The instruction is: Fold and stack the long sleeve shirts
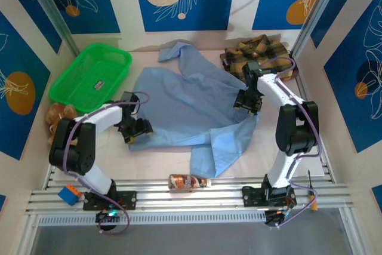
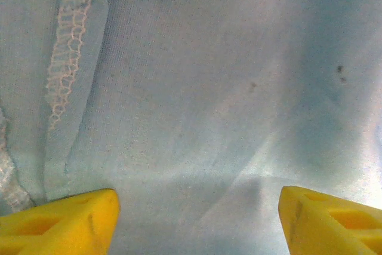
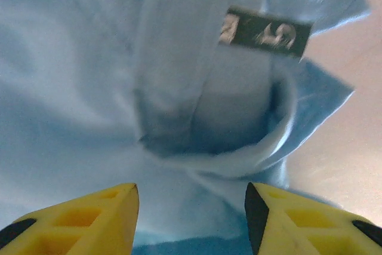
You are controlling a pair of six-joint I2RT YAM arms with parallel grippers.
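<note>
**Both grippers released over the blue shirt, plaid one parked far right**

From the overhead cam I've got the light blue shirt (image 1: pixel 191 103) spread open across the middle of the table (image 1: pixel 161 162). It's unfolded, w/ one sleeve trailing to the far side and the other lying toward the near rail. The plaid flannel shirt (image 1: pixel 258 56) sits in a bunched heap at the far right corner, just beside the blue one's far-right edge. I can't tell if the two touch.

L side: the left gripper (image 1: pixel 136 129) is at the blue shirt's left edge, near-left of its body. On the left wrist cam the left gripper (image 2: pixel 200 222) is released. Its yellow fingers (image 2: pixel 59 225) stand wide apart w/ nothing clamped, just blue cloth close below. A white stitched seam (image 2: pixel 65 58) runs down the left of that view. Can't say whether the tips touch the fabric.

R side: the right gripper (image 1: pixel 248 101) is over the shirt's right part, well clear of the left one. On its wrist cam the right gripper (image 3: pixel 191 219) is also let go, fingers (image 3: pixel 77 222) parted and gripping nothing. The collar (image 3: pixel 239 147) sits just ahead of the tips, w/ a dark label (image 3: pixel 265 31) beyond it. That pic is blurry, so the label's unreadable. Bare tabletop shows at the right edge there.

Other stuff: a green basket (image 1: pixel 89 74) at far left, apart from the shirts. There's also a brown bottle-like item (image 1: pixel 188 181) lying on its side at the near edge, just beside the blue shirt's near sleeve.
</note>
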